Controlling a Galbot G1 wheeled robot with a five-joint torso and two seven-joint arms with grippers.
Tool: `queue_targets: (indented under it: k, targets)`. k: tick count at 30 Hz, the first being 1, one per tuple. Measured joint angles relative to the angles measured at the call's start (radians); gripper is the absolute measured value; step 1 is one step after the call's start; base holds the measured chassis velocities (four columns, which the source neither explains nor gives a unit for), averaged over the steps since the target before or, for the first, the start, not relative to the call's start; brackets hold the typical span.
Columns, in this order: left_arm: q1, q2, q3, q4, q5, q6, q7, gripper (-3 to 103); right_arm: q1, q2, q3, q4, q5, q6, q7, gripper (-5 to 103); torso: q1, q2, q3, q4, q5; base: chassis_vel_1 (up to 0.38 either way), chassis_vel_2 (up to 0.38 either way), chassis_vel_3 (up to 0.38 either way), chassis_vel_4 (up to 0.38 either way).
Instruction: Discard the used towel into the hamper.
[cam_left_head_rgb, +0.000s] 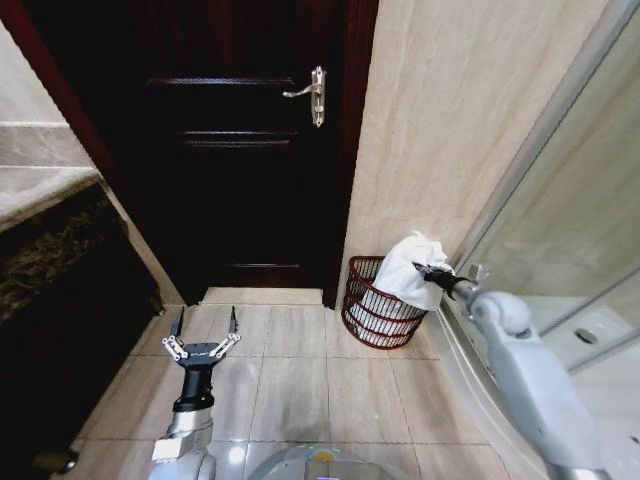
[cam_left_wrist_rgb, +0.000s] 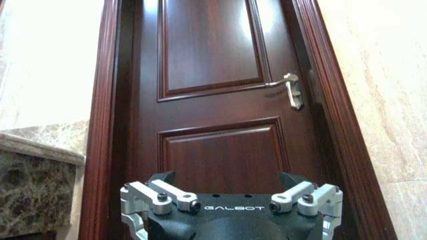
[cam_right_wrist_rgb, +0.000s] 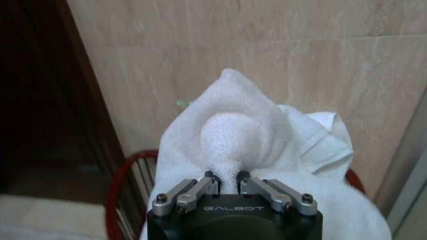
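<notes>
Right gripper (cam_right_wrist_rgb: 227, 181) pinches the white towel (cam_left_head_rgb: 410, 268) over the hamper (cam_left_head_rgb: 372, 315) by the tiled wall (cam_left_head_rgb: 450, 120); the towel perhaps touches its rim. Left gripper (cam_left_head_rgb: 204, 325) hangs spread open facing the door (cam_left_head_rgb: 250, 150).

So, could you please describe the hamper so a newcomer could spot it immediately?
Find the dark wooden door; right of its frame, against the beige tiled wall, stands a small round red-brown wire hamper. A white towel held by the right claw drapes over its rim.

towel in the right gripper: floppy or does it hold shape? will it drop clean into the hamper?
Likely floppy: the towel bunches where the right gripper pinches it and drapes in folds over the hamper rim. Probably light; it hangs from one small pinch. It may snag on the rim, since cloth already spills outside.
</notes>
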Motion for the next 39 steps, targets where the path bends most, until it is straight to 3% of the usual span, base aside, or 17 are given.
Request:
queue_targets:
  k: [6,11,16,26,33,38,39]
  targets:
    - [-0.002,0.000,0.006,0.022,0.001,-0.018,0.008,100,0.121,-0.032,-0.146,-0.108,0.037,0.002,-0.032,13,0.000,0.000,0.000,0.0001,-0.0003,0.000,0.000,0.000,0.000]
    - [0.014,0.000,-0.009,0.029,-0.014,-0.038,0.008,100,0.197,0.004,-0.281,-0.202,0.051,0.007,-0.032,13,0.000,0.000,0.000,0.0004,0.0002,0.000,0.000,0.000,0.000]
    - [0.025,0.000,-0.019,0.017,-0.028,-0.042,0.008,100,0.207,0.039,-0.331,-0.277,0.064,0.010,-0.012,13,0.000,0.000,0.000,0.0003,0.0003,0.000,0.000,0.000,0.000]
    - [0.027,0.000,-0.009,0.002,-0.019,-0.039,0.009,100,0.210,0.130,-0.315,-0.418,0.051,0.016,0.029,13,0.000,0.000,0.000,0.0002,-0.0006,0.000,0.000,0.000,0.000]
    - [0.027,0.000,-0.014,-0.008,-0.018,-0.034,0.013,100,0.215,0.156,-0.281,-0.396,0.070,0.045,0.125,12,0.000,0.000,0.000,0.0002,0.0010,0.000,0.000,0.000,0.000]
    - [0.026,0.000,-0.004,0.003,-0.014,-0.040,0.020,100,0.209,0.111,-0.232,-0.316,0.070,0.088,0.149,33,0.000,0.000,0.000,-0.0001,0.0001,0.000,0.000,0.000,0.000]
    - [0.026,0.000,-0.002,0.005,-0.012,-0.042,0.021,100,0.205,0.100,-0.221,-0.295,0.068,0.095,0.153,33,0.000,0.000,0.000,-0.0001,0.0001,0.000,0.000,0.000,0.000]
